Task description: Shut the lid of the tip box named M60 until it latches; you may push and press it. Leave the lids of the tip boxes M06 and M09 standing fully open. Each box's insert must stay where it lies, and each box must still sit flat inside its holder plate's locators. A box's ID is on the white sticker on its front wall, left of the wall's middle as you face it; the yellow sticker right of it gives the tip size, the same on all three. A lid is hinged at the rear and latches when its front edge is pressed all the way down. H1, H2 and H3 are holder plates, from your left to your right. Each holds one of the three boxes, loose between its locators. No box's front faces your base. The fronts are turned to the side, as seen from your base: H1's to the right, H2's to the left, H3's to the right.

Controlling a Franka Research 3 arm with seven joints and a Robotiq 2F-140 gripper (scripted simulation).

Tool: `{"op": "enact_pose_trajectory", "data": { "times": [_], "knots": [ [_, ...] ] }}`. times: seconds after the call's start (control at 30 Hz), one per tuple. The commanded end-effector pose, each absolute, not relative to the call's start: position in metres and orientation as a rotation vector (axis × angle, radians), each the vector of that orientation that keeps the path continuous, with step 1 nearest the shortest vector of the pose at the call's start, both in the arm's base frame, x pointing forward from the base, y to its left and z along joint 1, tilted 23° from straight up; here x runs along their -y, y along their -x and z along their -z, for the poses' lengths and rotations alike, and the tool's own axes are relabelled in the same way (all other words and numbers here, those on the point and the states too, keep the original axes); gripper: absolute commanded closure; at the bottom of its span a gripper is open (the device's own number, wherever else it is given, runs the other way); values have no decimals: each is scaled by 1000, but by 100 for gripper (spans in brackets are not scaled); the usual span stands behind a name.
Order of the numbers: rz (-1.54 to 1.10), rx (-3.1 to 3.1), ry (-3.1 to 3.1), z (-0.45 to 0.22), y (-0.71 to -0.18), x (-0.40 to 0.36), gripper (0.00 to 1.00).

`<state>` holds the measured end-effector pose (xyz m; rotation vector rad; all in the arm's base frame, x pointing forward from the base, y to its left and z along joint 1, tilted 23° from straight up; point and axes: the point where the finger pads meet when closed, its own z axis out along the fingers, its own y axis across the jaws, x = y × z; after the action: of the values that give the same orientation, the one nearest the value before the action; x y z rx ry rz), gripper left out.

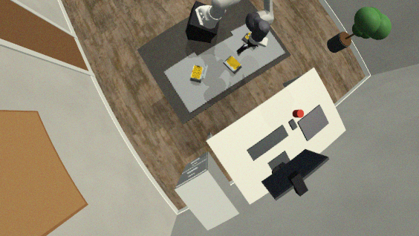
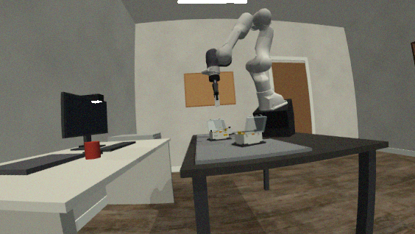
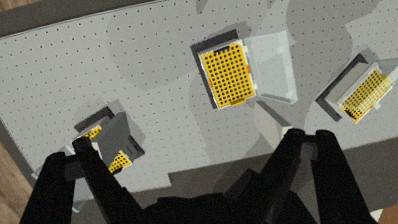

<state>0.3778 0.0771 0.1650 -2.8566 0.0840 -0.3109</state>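
Three tip boxes with yellow inserts sit on the grey mat [image 1: 223,70], all with lids open. In the wrist view one box [image 3: 107,145] is at lower left, one [image 3: 227,74] in the middle with its lid [image 3: 272,67] swung out to the right, and one [image 3: 365,92] at the right edge. In the top view they show as a left box [image 1: 197,72], a middle box [image 1: 232,63] and a box [image 1: 245,38] partly under the arm. The ID stickers are too small to read. My gripper [image 3: 191,117] [image 2: 216,99] is open and empty, high above the mat.
The robot base [image 1: 200,26] stands on a black block at the table's rear. In the side view two boxes [image 2: 218,130] [image 2: 250,134] show with raised lids. A white desk [image 1: 278,137] with monitor and red cup [image 1: 298,113] stands apart.
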Motion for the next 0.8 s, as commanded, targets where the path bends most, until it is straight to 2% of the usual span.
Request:
{"op": "enact_pose_trajectory", "data": {
  "times": [0.0, 0.33, 0.77],
  "knots": [
    [311, -370, 2777, -167, -381, -77, 0],
    [311, -392, 2768, -167, -381, -77, 0],
    [219, -882, 2626, -152, -386, -25, 0]
  ]
}}
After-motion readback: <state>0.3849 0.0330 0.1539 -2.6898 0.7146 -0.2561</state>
